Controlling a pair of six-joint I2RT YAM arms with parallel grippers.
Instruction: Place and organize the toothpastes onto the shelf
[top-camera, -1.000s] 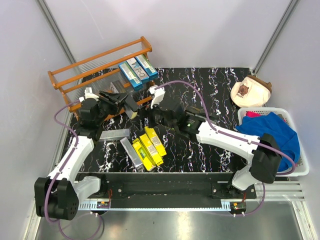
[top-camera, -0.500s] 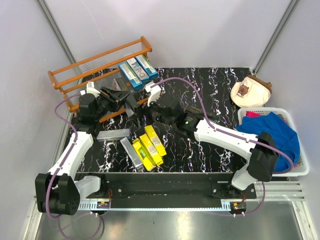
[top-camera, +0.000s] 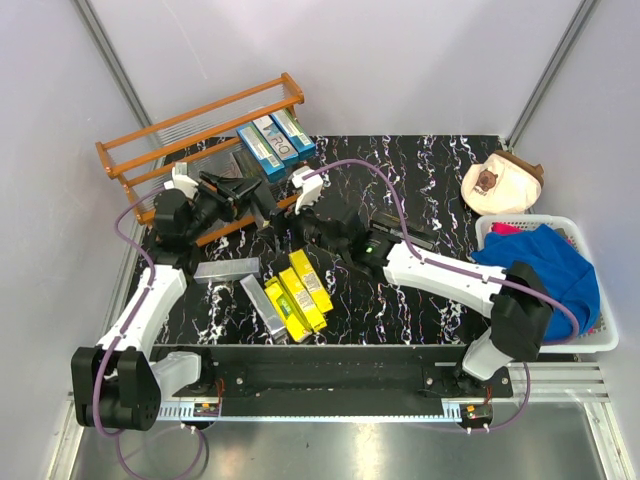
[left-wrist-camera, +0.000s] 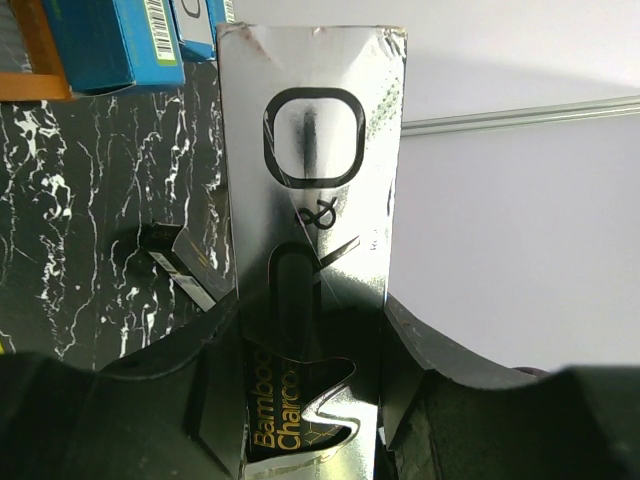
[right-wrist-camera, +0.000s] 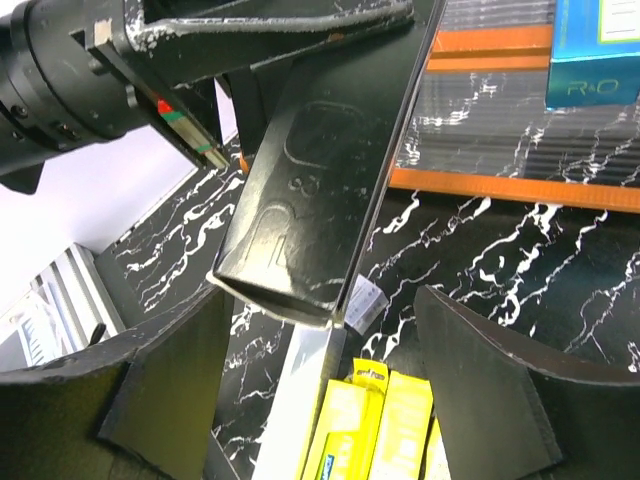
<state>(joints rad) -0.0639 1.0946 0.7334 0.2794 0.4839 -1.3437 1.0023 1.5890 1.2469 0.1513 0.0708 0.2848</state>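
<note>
Above the surface (top-camera: 440, 180), just in front of the shelf (top-camera: 190, 125), I am holding a black carton (left-wrist-camera: 310, 180) in the air, my left claw (left-wrist-camera: 312, 340) clenching it. My right claw (right-wrist-camera: 325, 330) is gaping around its free end, not gripping. This looks like a hand-over. Next the right must clamp before the left lets go.

Three blue-teal toothpaste cartons (top-camera: 263, 151), three yellow cartons (top-camera: 298, 296), two silver-grey cartons (top-camera: 228, 268), two black cartons (top-camera: 264, 206), one wooden shelf (top-camera: 104, 158), one white basket (top-camera: 601, 344) and one blue cloth (top-camera: 540, 262) at the tabletop's right edge.
</note>
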